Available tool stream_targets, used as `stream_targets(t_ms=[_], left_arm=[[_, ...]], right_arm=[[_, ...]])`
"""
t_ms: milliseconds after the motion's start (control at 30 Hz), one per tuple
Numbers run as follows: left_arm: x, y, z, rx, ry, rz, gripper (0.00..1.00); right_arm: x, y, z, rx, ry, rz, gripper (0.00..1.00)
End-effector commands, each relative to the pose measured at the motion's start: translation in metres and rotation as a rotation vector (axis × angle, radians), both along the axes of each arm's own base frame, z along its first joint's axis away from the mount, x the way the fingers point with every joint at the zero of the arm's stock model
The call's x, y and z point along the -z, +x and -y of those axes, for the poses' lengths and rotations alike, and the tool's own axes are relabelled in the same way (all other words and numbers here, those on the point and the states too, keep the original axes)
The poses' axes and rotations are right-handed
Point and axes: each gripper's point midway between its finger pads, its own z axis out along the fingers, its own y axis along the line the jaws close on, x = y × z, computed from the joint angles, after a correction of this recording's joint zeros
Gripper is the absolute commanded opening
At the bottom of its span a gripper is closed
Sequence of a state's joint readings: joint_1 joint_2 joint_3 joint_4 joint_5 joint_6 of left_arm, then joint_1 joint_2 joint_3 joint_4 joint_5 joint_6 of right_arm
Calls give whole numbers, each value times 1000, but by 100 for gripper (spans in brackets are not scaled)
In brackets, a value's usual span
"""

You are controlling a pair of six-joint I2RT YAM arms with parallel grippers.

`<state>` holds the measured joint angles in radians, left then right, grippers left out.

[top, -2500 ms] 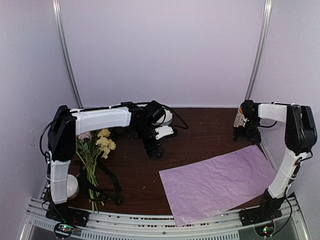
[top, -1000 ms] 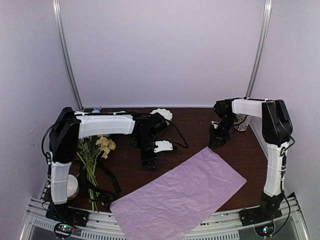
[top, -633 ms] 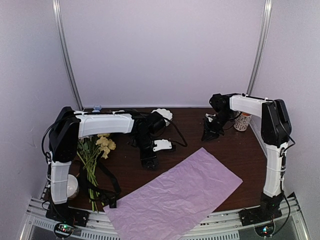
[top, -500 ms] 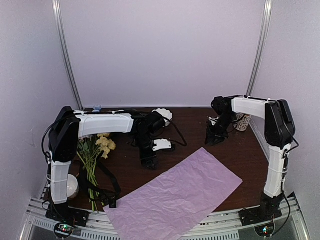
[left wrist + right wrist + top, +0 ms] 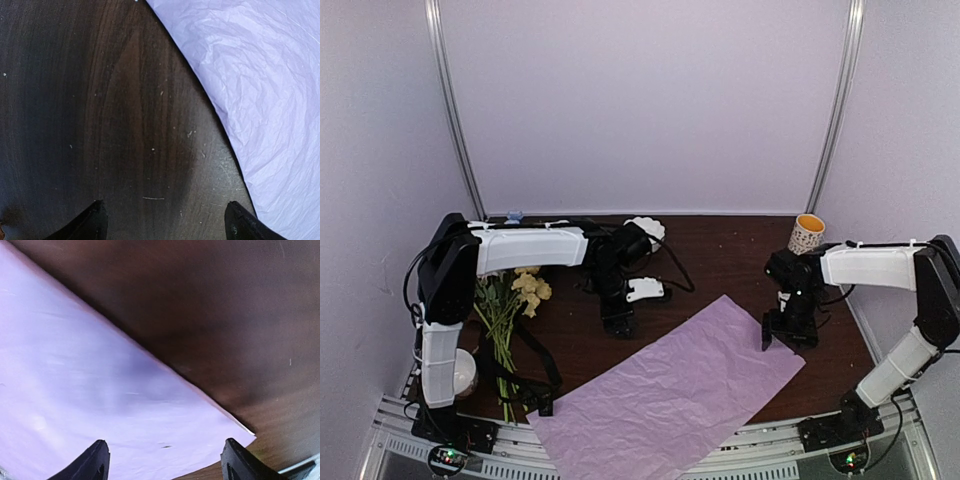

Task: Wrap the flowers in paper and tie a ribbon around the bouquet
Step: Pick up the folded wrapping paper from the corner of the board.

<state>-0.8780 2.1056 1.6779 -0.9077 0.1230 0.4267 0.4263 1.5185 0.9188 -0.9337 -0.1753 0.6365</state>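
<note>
Cup [image 5: 807,234]: patterned paper, orange rim, upright at far right of table [image 5: 720,260], near the back wall. Contents not readable from above. It stands apart from everything else.

Pale round object [image 5: 466,372] by the left arm's base, half hidden behind the arm; cannot tell if it is a container.

Paper [image 5: 670,390]: lilac sheet lying flat and creased, set diagonally across the near middle of the table, its low corner at the front edge. Only the ribbon's end lies on it.

Flowers [image 5: 510,305]: lying on the left side of the table, yellow heads pointing away and stems running toward the near edge. The stem ends are just beside the paper. Ribbon [image 5: 545,365]: black loops beside and across the stem ends.

Left arm: long link reaching level from the left toward table centre, wrist bent down. Left gripper [image 5: 165,225] points at bare wood, jaws spread wide with nothing between; paper edge is just beside it.

Right arm: forearm level, reaching in from the right, wrist dropped. Right gripper [image 5: 162,462] hangs over the paper's right corner, jaws wide apart, holding nothing.
</note>
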Motion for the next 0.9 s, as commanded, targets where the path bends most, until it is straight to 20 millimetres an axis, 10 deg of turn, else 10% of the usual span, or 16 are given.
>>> stream_targets(t_ms=[0, 467, 867], left_arm=[[-26, 14, 18, -31, -74, 65, 84], [-15, 14, -1, -249, -26, 52, 84], [-1, -21, -45, -465, -14, 8, 84]], right_arm=[[27, -26, 19, 125, -134, -71, 80], [2, -46, 31, 255, -105, 110, 86], [48, -54, -21, 232, 186, 23, 79]])
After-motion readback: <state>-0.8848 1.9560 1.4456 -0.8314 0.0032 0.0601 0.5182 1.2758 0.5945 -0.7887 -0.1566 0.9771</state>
